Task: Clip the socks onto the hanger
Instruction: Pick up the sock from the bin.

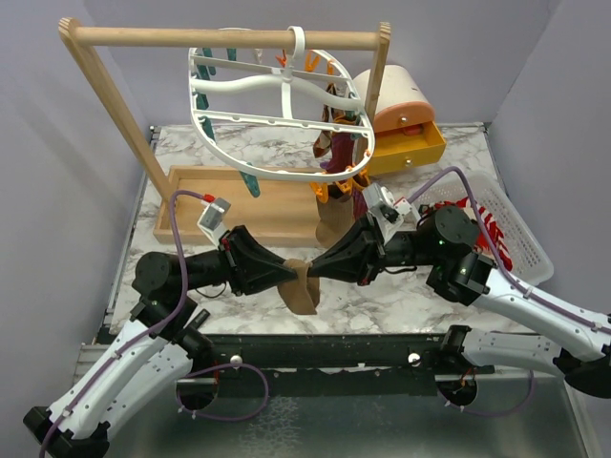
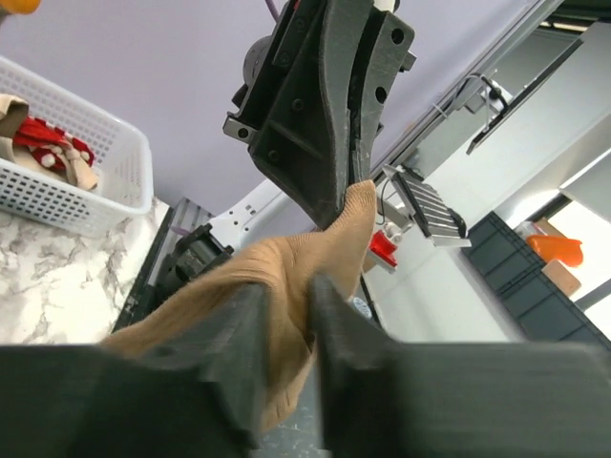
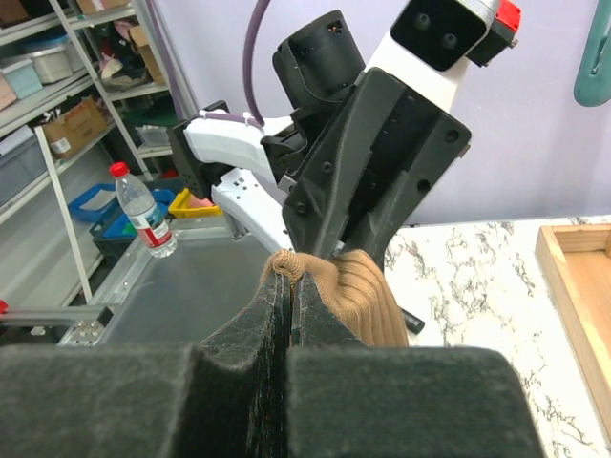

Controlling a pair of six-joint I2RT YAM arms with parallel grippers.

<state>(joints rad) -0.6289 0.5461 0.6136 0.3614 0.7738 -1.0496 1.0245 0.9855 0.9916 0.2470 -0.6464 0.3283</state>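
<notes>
Two arms meet over the near edge of the bench [image 1: 401,301], around its middle, with a tan sock [image 1: 304,289] strung between them. From above, the left fingers [image 1: 279,270] reach in from the left and the right fingers [image 1: 325,265] from the right, and the sock's lower part droops beneath both tips. Behind them, toward the far edge, the white hanger [image 1: 239,88] hangs from the wooden rack [image 1: 191,38]. A maroon sock [image 1: 339,148] dangles from clips on its right side. A white basket [image 1: 520,234] holding red-and-white striped socks [image 1: 487,229] sits at the right edge.

Left wrist view: the left fingers stand partly closed, the sock's fabric bunched in the narrow gap and touching both. Above, the right fingers pinch the sock's far end.

Right wrist view: the right fingers are pressed together, clamped on the sock's ribbed cuff, and the left arm's fingers come in just above it.
</notes>
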